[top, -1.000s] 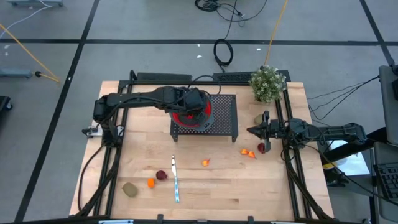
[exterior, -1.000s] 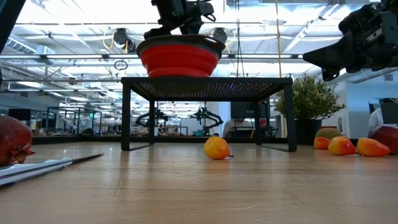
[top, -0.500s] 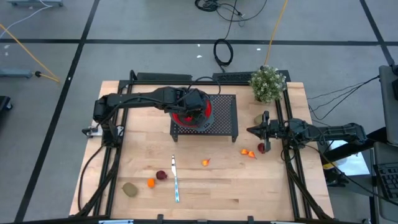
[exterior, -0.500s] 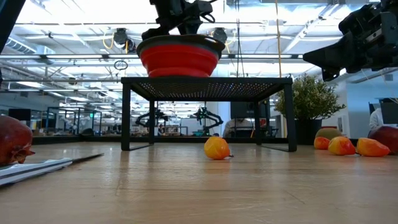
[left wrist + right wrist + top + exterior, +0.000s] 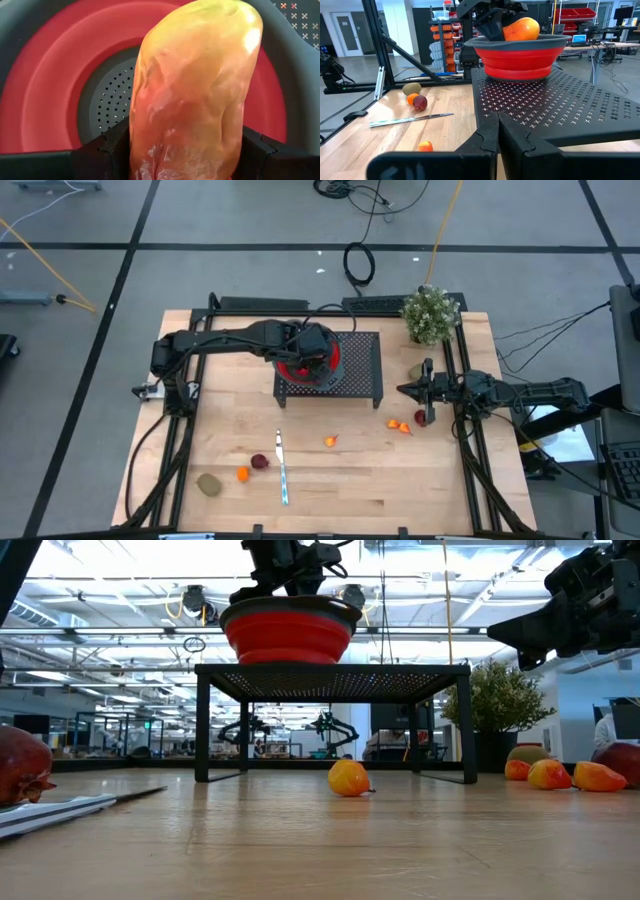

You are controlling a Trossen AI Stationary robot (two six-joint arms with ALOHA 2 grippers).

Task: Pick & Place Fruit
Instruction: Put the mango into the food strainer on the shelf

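Change: nothing has moved; left pincer (image 5: 186, 150) stays clamped on the large red-orange oval fruit (image 5: 192, 90).
Relation: fruit's long axis lies roughly level above the red collapsible bowl (image 5: 45, 85) (directly below).
Right pincer (image 5: 408, 390): shut, empty, waiting at the worktop's right edge.

Grey floor (image 5: 250, 220) crossed by dark lines around the pale wooden table (image 5: 340, 470). At twelve o'clock on that floor, a coiled black cable (image 5: 359, 264); at ten o'clock, a yellow cord (image 5: 40, 235). Beyond the table, seen level: bright ceiling strip lights (image 5: 120, 585), overhead beams, a long open hall. Orange storage bins on a rack (image 5: 442, 37), a grey door (image 5: 345, 32), distant desks with monitors (image 5: 580, 38).
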